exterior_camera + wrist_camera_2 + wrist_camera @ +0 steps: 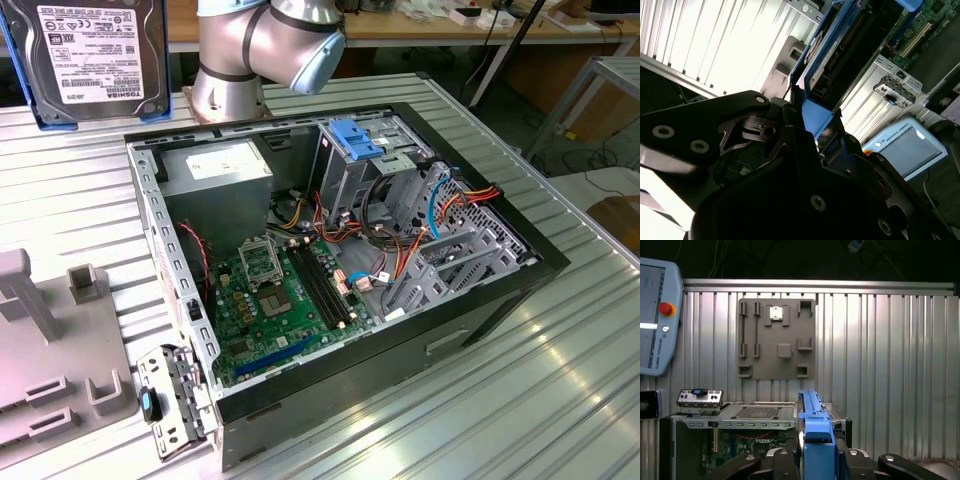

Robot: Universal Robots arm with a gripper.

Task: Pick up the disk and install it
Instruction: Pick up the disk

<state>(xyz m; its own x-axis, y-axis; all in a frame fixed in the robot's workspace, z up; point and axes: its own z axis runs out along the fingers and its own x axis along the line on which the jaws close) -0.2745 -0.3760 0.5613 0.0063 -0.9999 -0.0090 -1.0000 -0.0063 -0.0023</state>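
Ribbed tabletop (890,365) behind; end effector (816,457) grips the disk (810,415) edge-on, open case (760,412) beyond it. Best keep the disk square to that case.

Disk (90,55) upright (blue rails); label showing

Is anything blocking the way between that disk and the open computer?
Nothing visible does. The pincer grips the disk, held away from the case, whose side is off. Cables crowd the drive cage inside.
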